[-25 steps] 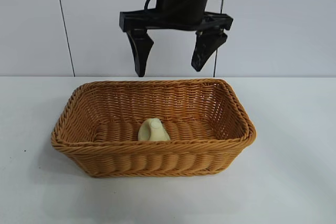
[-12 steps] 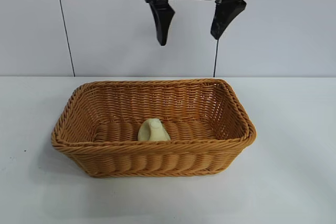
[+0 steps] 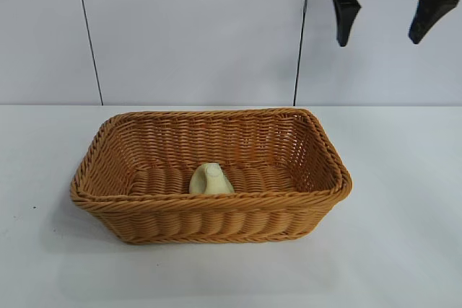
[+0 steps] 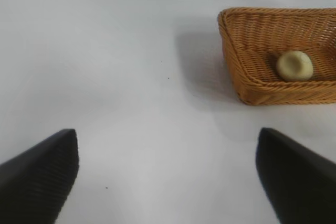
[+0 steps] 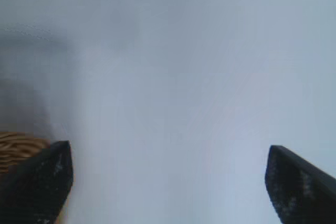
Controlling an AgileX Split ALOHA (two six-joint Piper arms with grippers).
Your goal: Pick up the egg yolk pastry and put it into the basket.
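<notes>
- 1 pastry is all the task concerns: the egg yolk pastry (image 3: pixel 211 179) lies on the floor of the basket (image 3: pixel 216 220), near the front wall and about midway along it, so the placing looks done.
- 2 grippers are in play. The right gripper (image 3: pixel 385 16) hangs high at the far right, well above and clear of the basket, its fingers spread wide and holding nothing.
- The left gripper (image 4: pixel 168 171) shows only in its own wrist view, over bare table (image 4: pixel 115 77) well apart from the basket, fingers likewise wide apart and empty.
- Handling, as a judgement: the pastry looks light, soft and crumbly, with a smooth matte dome that could dent or slip under a hard squeeze.
- Best hold, if it ever needed moving again: gently across the widest part of the dome, low on its sides, not on the swirled top.
</notes>
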